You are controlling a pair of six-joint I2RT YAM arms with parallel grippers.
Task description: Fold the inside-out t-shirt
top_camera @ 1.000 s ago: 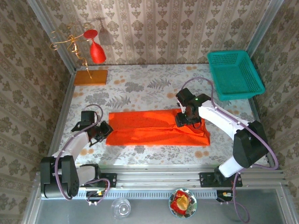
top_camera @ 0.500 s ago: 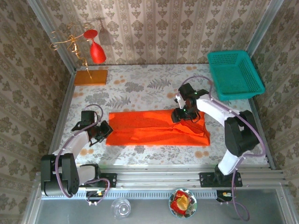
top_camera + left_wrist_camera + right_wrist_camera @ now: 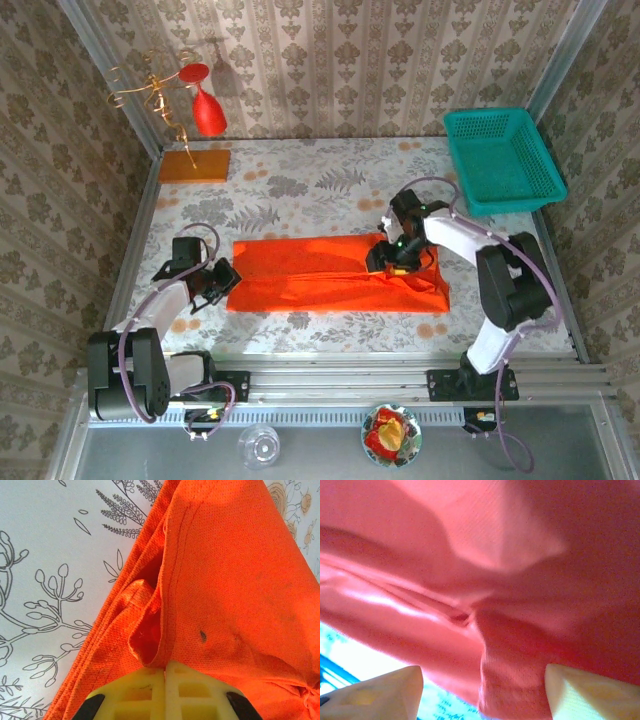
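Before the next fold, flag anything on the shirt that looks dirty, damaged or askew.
One small dark spot marks the t-shirt, in the left wrist view, just above the left gripper. Whether it is a stain or a tiny hole I cannot tell. The cloth bunches into a loose fold there. The right end, by the right gripper, is rumpled too.

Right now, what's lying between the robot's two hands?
The orange t-shirt, folded into a long band, fills the stretch from the left gripper, shut on its edge, to the open right gripper. The top view shows it.
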